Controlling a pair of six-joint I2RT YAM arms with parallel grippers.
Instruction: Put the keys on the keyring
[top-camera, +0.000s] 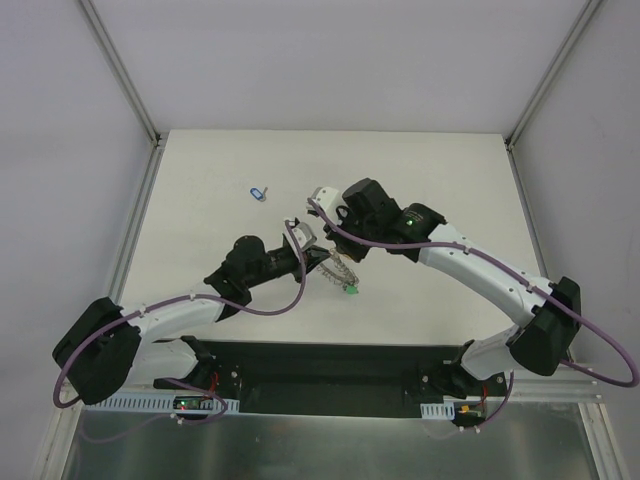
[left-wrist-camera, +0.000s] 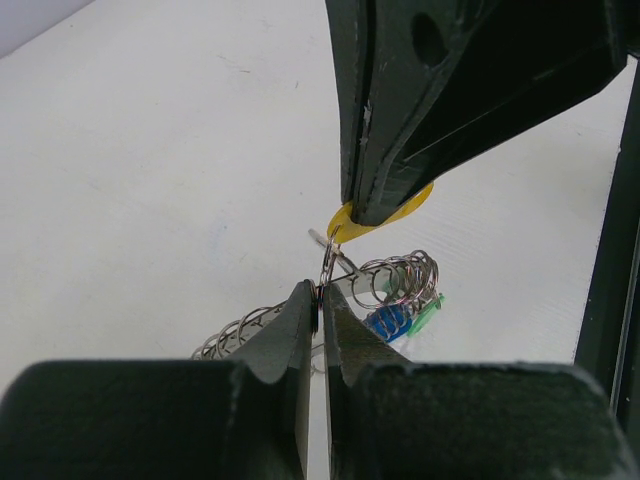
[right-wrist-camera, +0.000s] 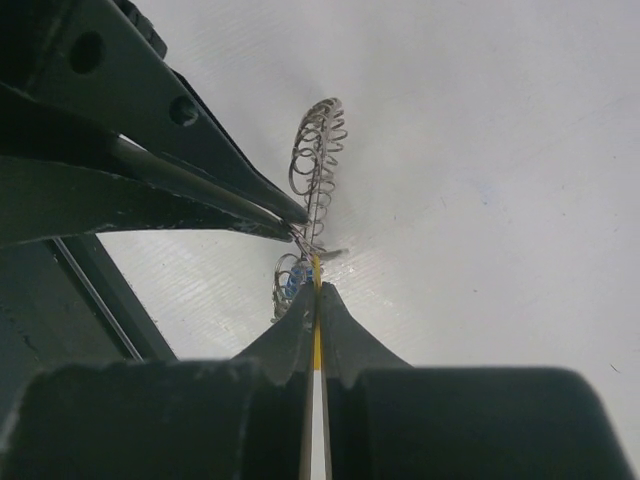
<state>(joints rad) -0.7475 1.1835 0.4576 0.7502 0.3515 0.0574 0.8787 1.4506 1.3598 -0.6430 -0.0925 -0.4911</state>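
The keyring (left-wrist-camera: 400, 278) is a grey coiled wire ring held above the table; it also shows in the top view (top-camera: 340, 268) and the right wrist view (right-wrist-camera: 318, 165). My left gripper (left-wrist-camera: 320, 292) is shut on its wire. A blue key (left-wrist-camera: 388, 320) and a green key (left-wrist-camera: 428, 312) hang on the ring. My right gripper (right-wrist-camera: 316, 292) is shut on a yellow key (right-wrist-camera: 317, 340), seen edge-on. The yellow key's head (left-wrist-camera: 343, 225) touches the ring just above my left fingertips. Another blue key (top-camera: 258, 191) lies loose on the table, far left of both grippers.
The white table (top-camera: 450, 200) is bordered by metal rails on the left (top-camera: 140, 210) and right. A black base plate (top-camera: 330, 365) runs along the near edge between the arm bases. Both arms meet over the table's middle.
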